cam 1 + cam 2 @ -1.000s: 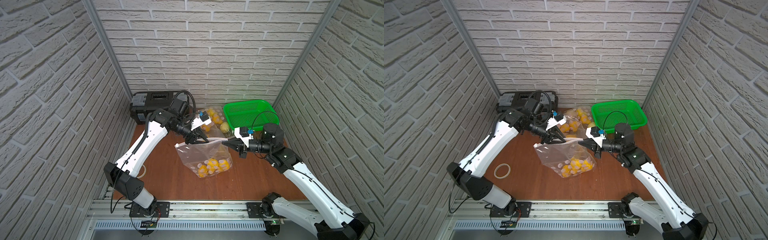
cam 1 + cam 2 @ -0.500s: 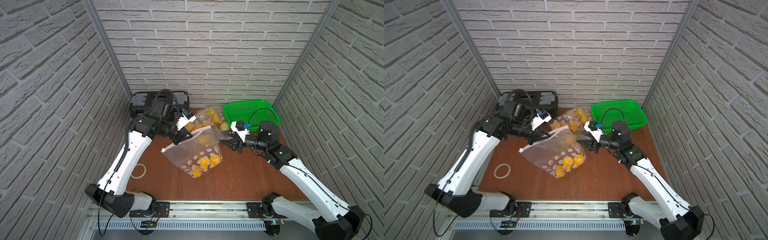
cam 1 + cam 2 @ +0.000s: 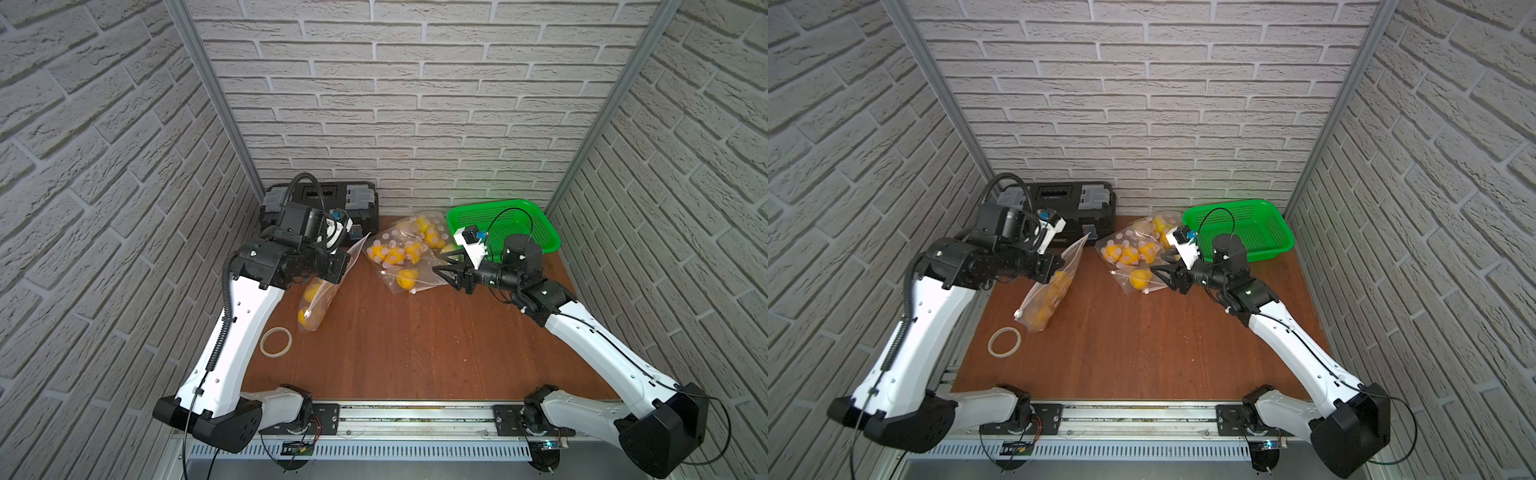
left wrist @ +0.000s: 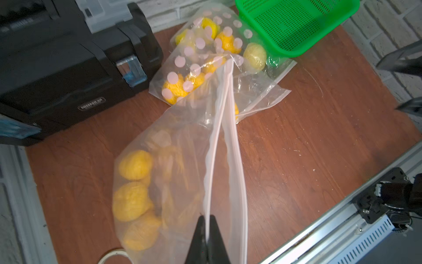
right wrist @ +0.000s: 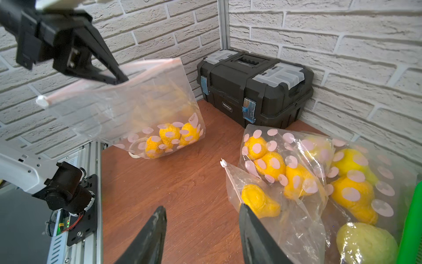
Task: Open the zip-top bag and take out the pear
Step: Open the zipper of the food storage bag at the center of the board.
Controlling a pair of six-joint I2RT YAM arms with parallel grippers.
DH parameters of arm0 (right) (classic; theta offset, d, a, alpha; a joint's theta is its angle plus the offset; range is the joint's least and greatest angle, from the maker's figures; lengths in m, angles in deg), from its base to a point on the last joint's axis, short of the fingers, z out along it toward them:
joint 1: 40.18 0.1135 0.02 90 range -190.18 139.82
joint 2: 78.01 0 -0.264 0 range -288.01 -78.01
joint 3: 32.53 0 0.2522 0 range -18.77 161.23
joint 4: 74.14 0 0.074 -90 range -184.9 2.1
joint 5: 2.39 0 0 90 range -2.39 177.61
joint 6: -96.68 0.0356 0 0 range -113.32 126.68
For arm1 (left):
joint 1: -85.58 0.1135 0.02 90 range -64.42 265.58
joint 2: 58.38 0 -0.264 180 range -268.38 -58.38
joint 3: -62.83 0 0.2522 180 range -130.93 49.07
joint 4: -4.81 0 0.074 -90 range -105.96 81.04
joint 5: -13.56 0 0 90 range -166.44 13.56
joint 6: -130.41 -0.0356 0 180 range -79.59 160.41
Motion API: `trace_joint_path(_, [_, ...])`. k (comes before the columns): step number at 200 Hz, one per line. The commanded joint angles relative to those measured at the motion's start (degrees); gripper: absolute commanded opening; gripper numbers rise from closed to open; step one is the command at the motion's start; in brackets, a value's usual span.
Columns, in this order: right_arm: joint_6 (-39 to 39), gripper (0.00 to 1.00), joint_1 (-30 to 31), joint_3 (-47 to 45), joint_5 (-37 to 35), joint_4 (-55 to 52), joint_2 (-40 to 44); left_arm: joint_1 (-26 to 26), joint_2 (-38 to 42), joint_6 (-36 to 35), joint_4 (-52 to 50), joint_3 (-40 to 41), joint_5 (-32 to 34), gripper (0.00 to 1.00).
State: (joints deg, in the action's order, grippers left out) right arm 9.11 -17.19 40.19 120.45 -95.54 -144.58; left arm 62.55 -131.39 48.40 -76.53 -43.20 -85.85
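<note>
1. In both top views the left claw (image 3: 1059, 266) is pinched tight on the top edge of a clear spotted bag (image 3: 1046, 299). The bag hangs from it at a slant, with its low end down at the counter (image 3: 1142, 340) on the left side.
2. Yellow pears (image 3: 1040, 316) sit bunched in the low end of the bag, well below that claw.
3. The right claw (image 3: 1158, 270) stands half spread and holds nothing, well apart from the held bag. Its tips are in the air, high above the edge of a heap of other bags (image 3: 1129, 253) beside a green basket (image 3: 1271, 254). A black toolbox (image 3: 1071, 203) stands against the back wall.
4. In the left wrist view the left claw (image 4: 206, 220) is closed on one white zip strip (image 4: 215, 137). The second strip bows away from it, so the mouth of the bag is parted. The pears (image 4: 134, 164) lie inside under the film, off to the side of the gripped strip and blurred.
5. In the right wrist view the right claw (image 5: 202, 208) is spread, with only bare counter between its jaws.
6. One finger (image 5: 251, 226) only lines up in view with the zip edge of a bag in the heap, and a pear lies right behind that edge. The finger is well above it and does not touch it.
7. Across the counter the held bag hangs under the left claw (image 5: 116, 78). Its slider (image 5: 42, 100) is at the end of the strip, and three pears rest at the bottom.
</note>
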Motion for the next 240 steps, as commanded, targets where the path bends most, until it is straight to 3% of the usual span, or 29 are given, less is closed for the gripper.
trace_joint_path(1, [5.11, 0.52, 1.45, 2.38, -2.45, -1.02, -0.47, -3.51, -2.24, 10.00, 8.11, 7.06, 0.28, 0.00])
trace_joint_path(33, [10.61, 0.46, 5.66, 3.59, -9.73, -8.16, -0.30, -8.44, -4.50, 19.49, 21.89, 15.58, -0.29, 0.00])
trace_joint_path(68, [32.22, 0.43, 6.88, -1.84, -15.37, -11.32, 1.04, -13.53, -7.69, 28.46, 36.46, 23.25, 1.57, 0.00])
trace_joint_path(80, [38.75, 0.44, 7.07, -4.07, -15.96, -13.27, 1.25, -15.38, -9.35, 30.47, 39.22, 24.42, 3.43, 0.00])
trace_joint_path(105, [47.82, 0.51, 8.57, -11.54, -13.59, -7.00, 2.12, -19.37, -13.18, 34.18, 43.73, 25.09, 6.98, 0.00])
trace_joint_path(131, [52.64, 0.62, 9.73, -15.34, -13.05, -1.41, 0.90, -23.77, -16.97, 34.90, 47.33, 24.80, 9.46, 0.00])
trace_joint_path(150, [54.11, 0.63, 10.15, -15.43, -11.88, 0.96, -2.16, -26.10, -18.43, 35.49, 48.01, 24.35, 11.32, 0.00])
trace_joint_path(186, [55.04, 0.52, 10.76, -15.22, -12.76, 3.39, -6.23, -28.77, -19.21, 35.78, 49.09, 24.68, 12.56, 0.00])
trace_joint_path(224, [54.53, 0.24, 10.68, -15.21, -14.02, 4.19, -9.19, -29.54, -17.74, 35.78, 49.25, 25.03, 14.23, 0.00])
trace_joint_path(240, [54.49, 0.18, 10.68, -15.56, -14.68, 4.00, -9.79, -29.53, -16.72, 35.44, 49.24, 25.16, 14.88, 0.00])
